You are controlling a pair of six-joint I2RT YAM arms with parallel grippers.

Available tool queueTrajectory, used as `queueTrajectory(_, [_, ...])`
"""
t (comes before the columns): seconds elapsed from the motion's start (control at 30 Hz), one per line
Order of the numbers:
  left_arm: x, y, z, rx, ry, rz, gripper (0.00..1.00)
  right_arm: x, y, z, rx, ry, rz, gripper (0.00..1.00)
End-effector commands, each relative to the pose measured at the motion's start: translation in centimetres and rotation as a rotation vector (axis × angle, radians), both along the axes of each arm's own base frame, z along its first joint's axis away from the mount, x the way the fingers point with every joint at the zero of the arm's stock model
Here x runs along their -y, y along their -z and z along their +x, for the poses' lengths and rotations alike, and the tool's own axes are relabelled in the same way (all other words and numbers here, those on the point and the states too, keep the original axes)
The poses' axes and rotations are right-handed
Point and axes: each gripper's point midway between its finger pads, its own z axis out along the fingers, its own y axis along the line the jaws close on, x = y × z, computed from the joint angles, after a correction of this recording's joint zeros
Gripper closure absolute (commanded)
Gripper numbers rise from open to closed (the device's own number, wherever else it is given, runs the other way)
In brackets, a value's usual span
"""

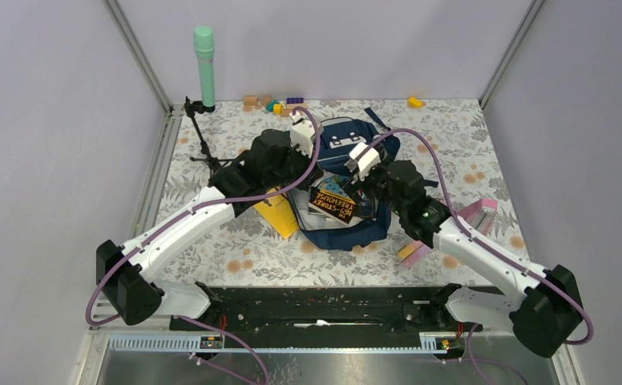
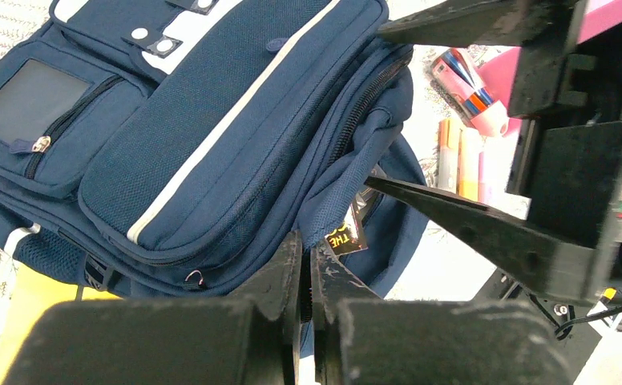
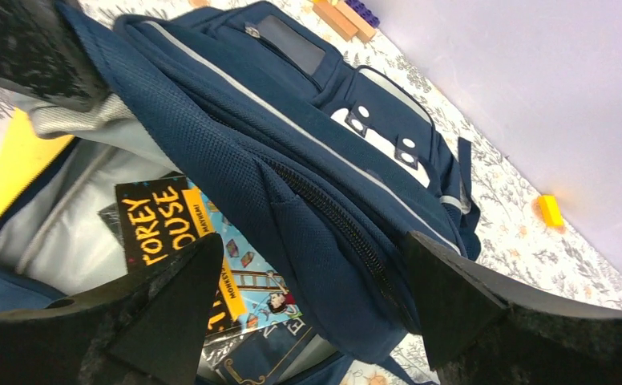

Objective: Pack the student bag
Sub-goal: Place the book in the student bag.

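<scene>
The student bag (image 1: 348, 140), navy with pale stripes, lies in the middle of the table with its main opening facing the arms. My left gripper (image 2: 308, 245) is shut on the fabric edge of that opening and holds it up. A black book with orange lettering (image 3: 159, 224) lies inside against the pale lining, on top of a darker book (image 3: 292, 337). My right gripper (image 3: 308, 245) is open and straddles the bag's front panel. One finger (image 3: 171, 313) is over the books inside, and the other finger (image 3: 452, 297) is outside the zip.
A yellow folder (image 1: 276, 210) lies flat at the bag's left side. A pink pencil case (image 1: 478, 212) and pink and yellow pieces (image 1: 412, 250) lie to the right. A green cylinder on a stand (image 1: 203, 64) and small blocks (image 1: 272, 103) sit at the back.
</scene>
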Motion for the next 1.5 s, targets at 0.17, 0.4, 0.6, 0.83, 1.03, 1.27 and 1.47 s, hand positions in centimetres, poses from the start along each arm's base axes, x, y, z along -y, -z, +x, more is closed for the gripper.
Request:
queueTrajectory(0.17, [1.3, -7.1, 0.2, 0.146, 0.05, -0.147, 1.0, 0.2, -2.8, 3.7, 0.142, 0.079, -0.086, 0.22])
queueTrajectory(0.4, [1.3, -7.0, 0.3, 0.148, 0.05, -0.138, 1.0, 1.6, -1.7, 4.1, 0.124, 0.16, -0.113, 0.93])
queueTrajectory(0.6, [0.8, -7.1, 0.7, 0.154, 0.006, -0.146, 0.43, 6.1, -1.6, 3.4, 0.119, 0.386, -0.078, 1.0])
queueTrajectory(0.83, [-0.9, -7.1, 1.2, 0.154, -0.112, -0.182, 0.01, 11.4, -1.3, 2.4, 0.109, 0.666, -0.085, 1.0])
queueTrajectory(1.03, [-4.2, -4.2, 1.3, 0.088, -0.251, -0.21, 0.01, 14.1, -1.1, 1.8, 0.118, 0.815, -0.141, 1.0])
queueTrajectory(1.27, [-7.7, 0.2, 2.3, -0.07, -0.31, -0.186, 0.01, 14.1, -0.6, 1.8, 0.097, 0.824, -0.152, 1.0])
queueTrajectory(1.47, [-10.4, 3.2, 2.7, -0.18, -0.363, -0.193, 0.01, 12.9, -0.9, 0.3, -0.018, 0.73, -0.072, 0.5])
